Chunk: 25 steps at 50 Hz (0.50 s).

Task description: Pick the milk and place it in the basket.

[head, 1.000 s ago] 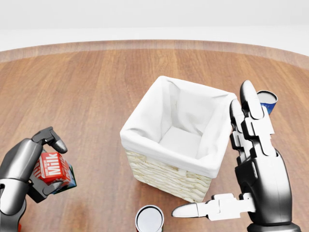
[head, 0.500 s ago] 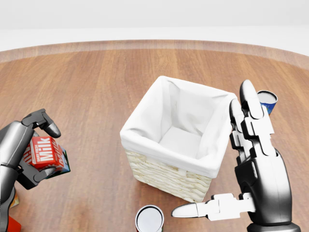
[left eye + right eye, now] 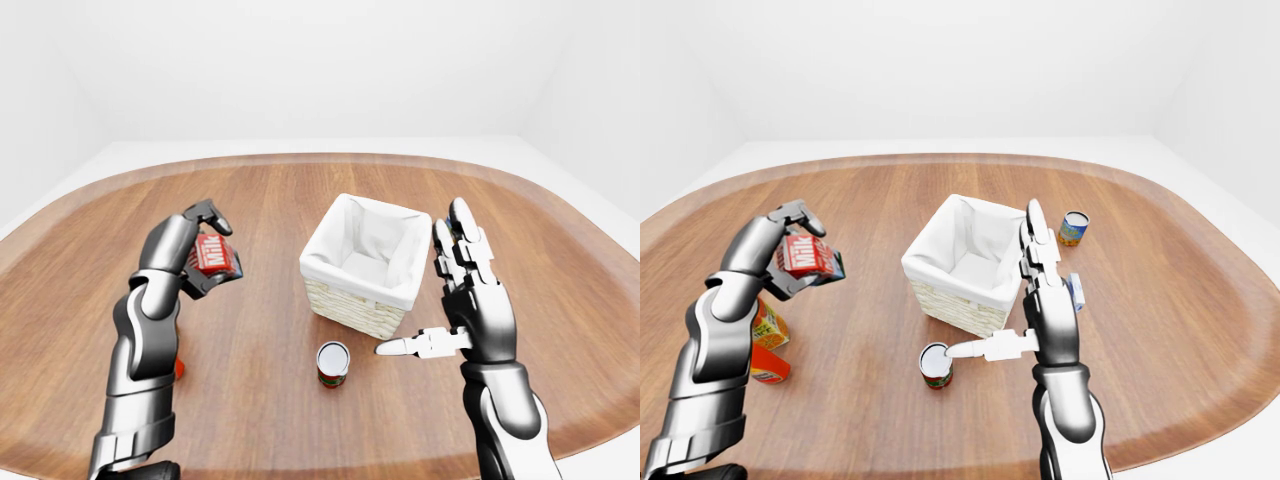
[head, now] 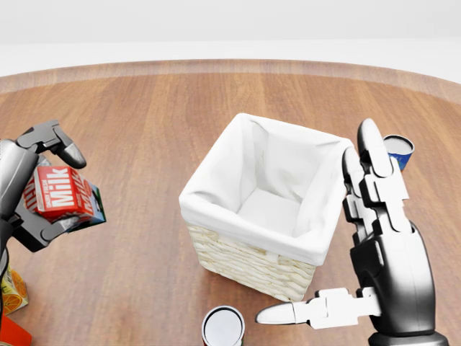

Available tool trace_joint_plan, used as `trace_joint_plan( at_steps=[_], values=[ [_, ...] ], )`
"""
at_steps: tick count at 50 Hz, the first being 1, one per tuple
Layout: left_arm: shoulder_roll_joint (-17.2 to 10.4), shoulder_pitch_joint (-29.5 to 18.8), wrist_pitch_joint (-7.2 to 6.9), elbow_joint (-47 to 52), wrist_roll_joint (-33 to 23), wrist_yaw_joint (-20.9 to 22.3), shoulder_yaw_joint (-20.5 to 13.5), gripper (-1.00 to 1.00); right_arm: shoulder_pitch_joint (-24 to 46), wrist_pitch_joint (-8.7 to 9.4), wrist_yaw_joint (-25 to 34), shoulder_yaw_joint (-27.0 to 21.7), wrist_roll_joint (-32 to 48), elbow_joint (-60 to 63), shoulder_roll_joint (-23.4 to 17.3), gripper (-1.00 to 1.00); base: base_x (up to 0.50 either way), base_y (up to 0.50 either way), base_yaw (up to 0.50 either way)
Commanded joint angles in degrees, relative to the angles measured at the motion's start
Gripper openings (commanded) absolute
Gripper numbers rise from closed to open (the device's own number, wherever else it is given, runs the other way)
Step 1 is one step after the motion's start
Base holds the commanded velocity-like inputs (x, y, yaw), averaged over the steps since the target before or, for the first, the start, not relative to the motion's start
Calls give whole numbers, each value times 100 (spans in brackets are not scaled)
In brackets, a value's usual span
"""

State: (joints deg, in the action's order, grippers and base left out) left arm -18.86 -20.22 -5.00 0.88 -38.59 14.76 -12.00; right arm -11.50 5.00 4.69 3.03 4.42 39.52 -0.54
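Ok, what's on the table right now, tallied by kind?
Milk carton: 1, held in the left hand
Basket: 1
Cans: 2, one below the basket, one blue at right
Orange cartons: 2
Partly hidden object by the right hand: 1
Total: 7

Head view looks down close; both eye views sit wider, higher — all share the basket (image 4: 261, 209) beside the right robot hand (image 4: 360, 252).

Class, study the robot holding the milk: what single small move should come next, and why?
Probably carry the left hand rightward in the head view, toward the basket. Its fingers grip the milk above the table, left of the basket, whose white-lined inside looks empty.
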Motion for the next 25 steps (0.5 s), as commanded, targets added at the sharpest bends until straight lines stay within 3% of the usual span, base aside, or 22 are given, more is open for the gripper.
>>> trace_joint_plan(
  at_steps=[1,25],
  values=[
    [75,-259,0,519,208,34,72,-100,-16,0,4,10,3,1,-2,100,0,0,0],
    [255,-777,0,917,53,331,343,-100,-20,-11,-1,15,15,-31,-3,100,0,0,0]
  ],
)
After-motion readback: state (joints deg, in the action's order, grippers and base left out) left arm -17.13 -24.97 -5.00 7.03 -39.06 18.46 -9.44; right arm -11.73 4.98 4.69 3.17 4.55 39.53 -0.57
